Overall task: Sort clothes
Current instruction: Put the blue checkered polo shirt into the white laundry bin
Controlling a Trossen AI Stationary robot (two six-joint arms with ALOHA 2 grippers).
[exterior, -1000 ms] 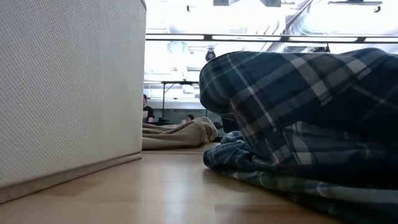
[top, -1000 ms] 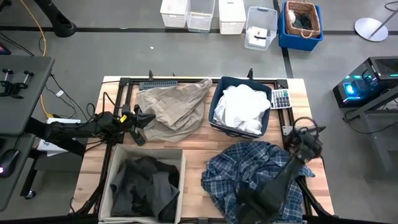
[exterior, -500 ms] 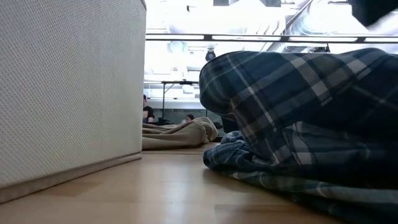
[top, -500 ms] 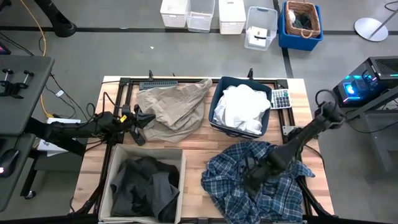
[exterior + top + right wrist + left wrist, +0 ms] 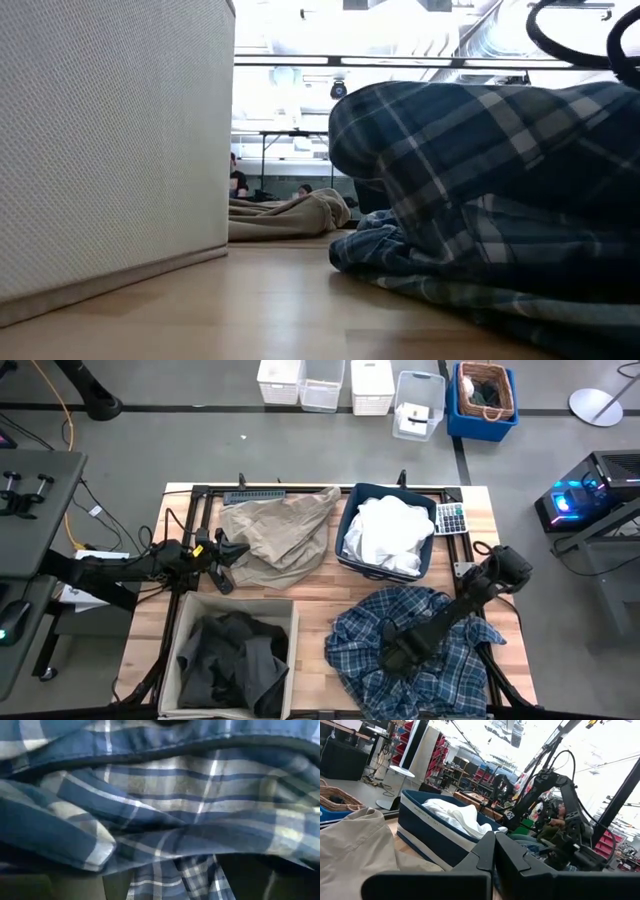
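A blue-and-white plaid shirt (image 5: 440, 660) lies crumpled on the table's near right; it also shows in the low view (image 5: 480, 200) and fills the right wrist view (image 5: 160, 810). My right gripper (image 5: 395, 653) is down at the shirt's middle. A beige-khaki garment (image 5: 275, 535) lies spread at the far left. My left gripper (image 5: 228, 550) is shut and empty just beside its left edge. A white garment (image 5: 388, 532) lies in a navy bin (image 5: 349, 520). A dark grey garment (image 5: 235, 655) lies in a pale fabric bin (image 5: 180, 650).
A calculator (image 5: 451, 518) lies right of the navy bin. Several white and clear bins and a basket (image 5: 485, 390) stand on the floor beyond the far edge. The pale bin's wall (image 5: 110, 140) fills the left of the low view. Bare wood shows between the two bins.
My right gripper has gone from the shirt's near edge toward the far edge, then settled at the shirt's middle, while its arm swung out to the right and back. The plaid shirt's folds have shifted a little under it. My left arm has kept still.
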